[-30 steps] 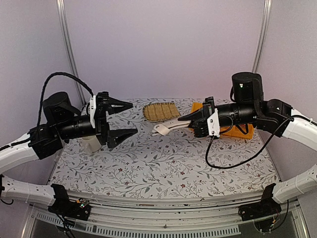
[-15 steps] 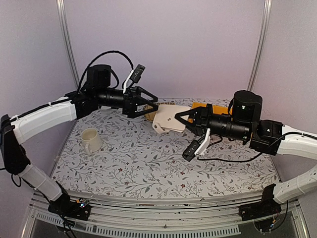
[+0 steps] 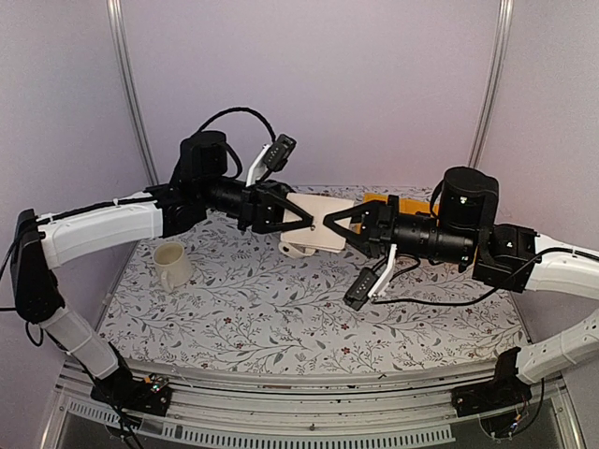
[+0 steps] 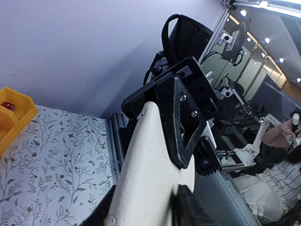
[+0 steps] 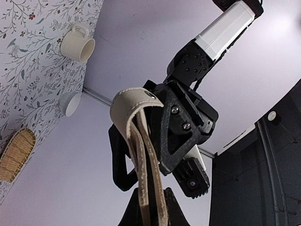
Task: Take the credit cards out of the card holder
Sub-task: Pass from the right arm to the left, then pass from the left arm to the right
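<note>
The cream-beige card holder [image 3: 316, 230] hangs folded in mid-air over the back middle of the table, gripped from both sides. My left gripper [image 3: 301, 224] is shut on its left end, and in the left wrist view the holder [image 4: 146, 174] fills the gap between my fingers. My right gripper [image 3: 341, 225] is shut on the right end. In the right wrist view the holder's [image 5: 137, 123] stitched edges rise from my right gripper [image 5: 153, 209] into the left gripper's fingers [image 5: 181, 134]. The credit cards are hidden.
A cream mug [image 3: 171, 265] stands on the floral tablecloth at the left. A yellow bin [image 3: 378, 200] sits at the back right behind the right arm. The woven straw mat [image 5: 16, 155] lies near the back edge. The right arm's cable [image 3: 440, 304] loops over the cloth.
My left arm swung from the left side to the centre, and its wide-open jaws closed on the holder's free end. The right gripper, still shut on the holder, shifted slightly.
</note>
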Controlling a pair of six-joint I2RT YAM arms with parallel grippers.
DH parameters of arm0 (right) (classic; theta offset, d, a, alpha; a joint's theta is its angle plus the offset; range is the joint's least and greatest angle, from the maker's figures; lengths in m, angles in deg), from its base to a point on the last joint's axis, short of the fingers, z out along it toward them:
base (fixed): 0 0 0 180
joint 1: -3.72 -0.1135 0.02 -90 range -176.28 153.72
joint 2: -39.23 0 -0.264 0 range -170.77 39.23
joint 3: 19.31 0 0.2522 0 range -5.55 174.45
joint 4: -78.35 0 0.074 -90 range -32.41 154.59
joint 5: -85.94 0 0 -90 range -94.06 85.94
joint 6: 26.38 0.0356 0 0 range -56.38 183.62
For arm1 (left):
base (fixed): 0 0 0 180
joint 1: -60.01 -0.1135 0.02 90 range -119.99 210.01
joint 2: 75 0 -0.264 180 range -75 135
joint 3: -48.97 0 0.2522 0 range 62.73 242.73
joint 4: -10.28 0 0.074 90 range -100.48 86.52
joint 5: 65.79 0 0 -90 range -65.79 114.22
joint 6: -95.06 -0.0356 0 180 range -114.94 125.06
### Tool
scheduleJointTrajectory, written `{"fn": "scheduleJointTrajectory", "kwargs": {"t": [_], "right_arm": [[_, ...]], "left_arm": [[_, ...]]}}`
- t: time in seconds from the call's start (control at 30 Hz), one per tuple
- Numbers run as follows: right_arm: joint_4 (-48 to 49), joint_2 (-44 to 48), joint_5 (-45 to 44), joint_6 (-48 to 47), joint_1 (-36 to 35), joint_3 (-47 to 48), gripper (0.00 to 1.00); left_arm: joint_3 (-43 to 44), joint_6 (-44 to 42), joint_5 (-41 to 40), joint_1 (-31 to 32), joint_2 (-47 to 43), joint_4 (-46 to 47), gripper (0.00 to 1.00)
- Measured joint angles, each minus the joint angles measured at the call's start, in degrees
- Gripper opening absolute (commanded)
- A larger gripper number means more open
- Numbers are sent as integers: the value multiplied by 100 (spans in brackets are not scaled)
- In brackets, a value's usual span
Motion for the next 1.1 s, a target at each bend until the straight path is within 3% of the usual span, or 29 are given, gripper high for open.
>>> {"fn": "scheduleJointTrajectory", "kwargs": {"t": [0.07,0.2,0.23,0.3,0.37,0.4,0.5,0.63,0.77,0.87,0.97,1.1], "right_arm": [[-11,0,35,-20,-37,13,2],[-48,0,46,-85,-33,13,4],[-50,0,50,-87,-35,11,9],[-52,-7,79,-85,-35,11,41],[-50,-33,120,-63,-35,24,90],[-15,-59,142,48,-33,63,100],[330,-144,125,1255,52,251,99],[949,-101,289,3932,643,444,99],[1661,264,1172,6699,1563,103,99],[2094,243,2380,8835,1862,144,99],[2546,-286,3368,10738,1871,627,99],[2824,-1191,3683,13018,1880,1340,98]], "left_arm": [[-101,195,122,-26,-4,247,0],[-199,396,173,-37,-17,551,0],[-247,450,170,-37,-24,643,0],[-398,551,111,-28,-85,866,0],[-656,627,-129,-15,-254,1108,0],[-752,636,-280,-11,-345,1161,0],[-1075,605,-1029,-7,-748,1316,0],[-1528,514,-2256,31,-1526,1711,0],[-2037,334,-3620,133,-2249,2245,0],[-2492,195,-4378,361,-2542,2817,0],[-2844,66,-4839,581,-2568,3353,0],[-3104,-125,-5248,857,-2498,3926,0]]}}
